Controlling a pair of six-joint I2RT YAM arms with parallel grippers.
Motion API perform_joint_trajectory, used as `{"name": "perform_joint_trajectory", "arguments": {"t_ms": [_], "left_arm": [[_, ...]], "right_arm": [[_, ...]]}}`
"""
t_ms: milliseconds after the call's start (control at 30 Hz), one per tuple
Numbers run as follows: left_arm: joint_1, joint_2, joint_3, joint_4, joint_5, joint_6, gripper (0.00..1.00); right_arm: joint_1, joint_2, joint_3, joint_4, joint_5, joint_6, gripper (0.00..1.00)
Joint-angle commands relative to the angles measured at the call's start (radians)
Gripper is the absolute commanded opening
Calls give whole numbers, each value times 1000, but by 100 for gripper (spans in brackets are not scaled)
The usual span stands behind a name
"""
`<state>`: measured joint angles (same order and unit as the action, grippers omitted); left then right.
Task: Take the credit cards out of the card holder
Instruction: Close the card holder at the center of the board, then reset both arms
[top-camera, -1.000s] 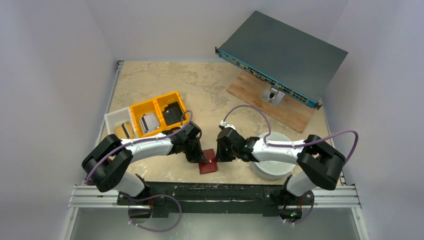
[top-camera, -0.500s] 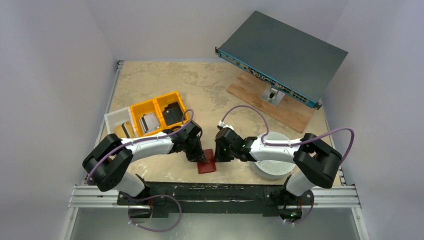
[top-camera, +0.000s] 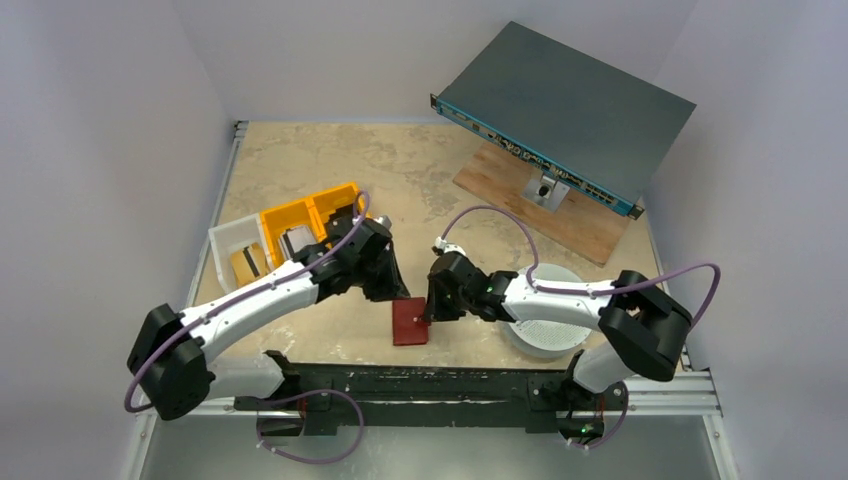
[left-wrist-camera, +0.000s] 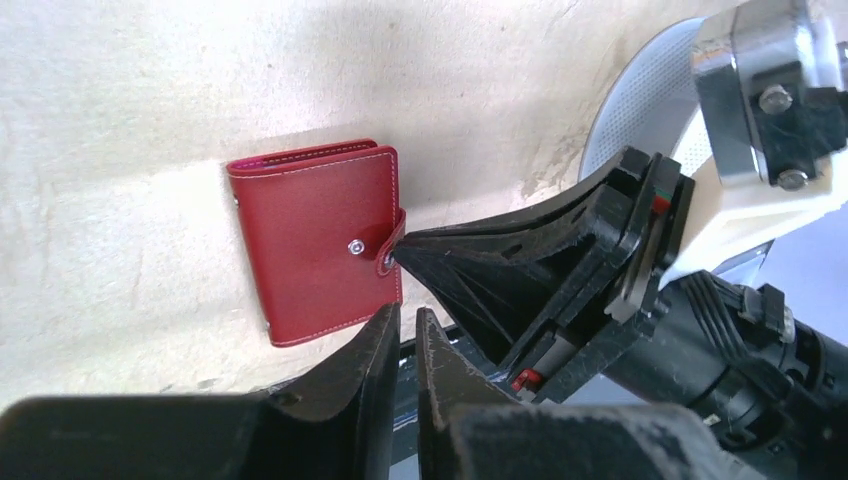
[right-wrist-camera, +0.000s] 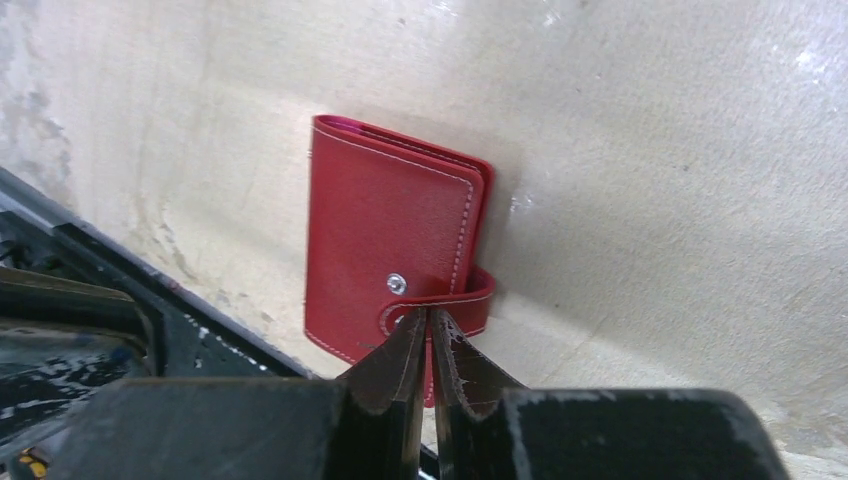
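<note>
The dark red card holder (top-camera: 410, 322) lies folded shut near the table's front edge; it also shows in the left wrist view (left-wrist-camera: 320, 235) and the right wrist view (right-wrist-camera: 390, 240). Its snap tab (right-wrist-camera: 450, 292) is off its stud and loops round the edge. My right gripper (top-camera: 428, 305) (right-wrist-camera: 428, 318) is shut with its tips pinched on the tab's end. My left gripper (top-camera: 396, 292) (left-wrist-camera: 405, 320) is shut and empty, lifted above and just behind the holder. No cards show at the holder; they are hidden inside.
Yellow bins (top-camera: 312, 212) and a white bin (top-camera: 228, 245) stand at the left; a golden-yellow flat thing (top-camera: 246, 264) lies in the white one. A white round disc (top-camera: 548, 338) sits under the right arm. A grey rack unit (top-camera: 565, 105) rests on a wooden board at the back right. The black rail (top-camera: 420, 375) runs along the front.
My left gripper has lifted off the holder and moved slightly back. My right gripper has barely moved at the tab. The holder has shifted a little.
</note>
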<state>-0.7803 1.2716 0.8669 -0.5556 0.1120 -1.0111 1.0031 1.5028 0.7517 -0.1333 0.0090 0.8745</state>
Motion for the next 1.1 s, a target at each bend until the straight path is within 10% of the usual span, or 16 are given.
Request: {"name": "perform_joint_trajectory", "arguments": {"t_ms": [0,267,533,800,1067], "left_arm": [[-1,-101,47,-106,-87,71,14],[8,-241,146,-238,-188,175,50],[23,-336,249,-364,-299,253,91],[39,-386,306,-441,-366,284,99],[41,-434,297,-457,-416,295,100]], "right_arm": [[6,-56,57,-22,5,8,8],[4,-103,105,-80,42,12,14],[-10,-258,205,-189,138,-30,46],[-11,-423,263,-257,286,-66,95],[-11,-521,254,-288,368,-81,99]]}}
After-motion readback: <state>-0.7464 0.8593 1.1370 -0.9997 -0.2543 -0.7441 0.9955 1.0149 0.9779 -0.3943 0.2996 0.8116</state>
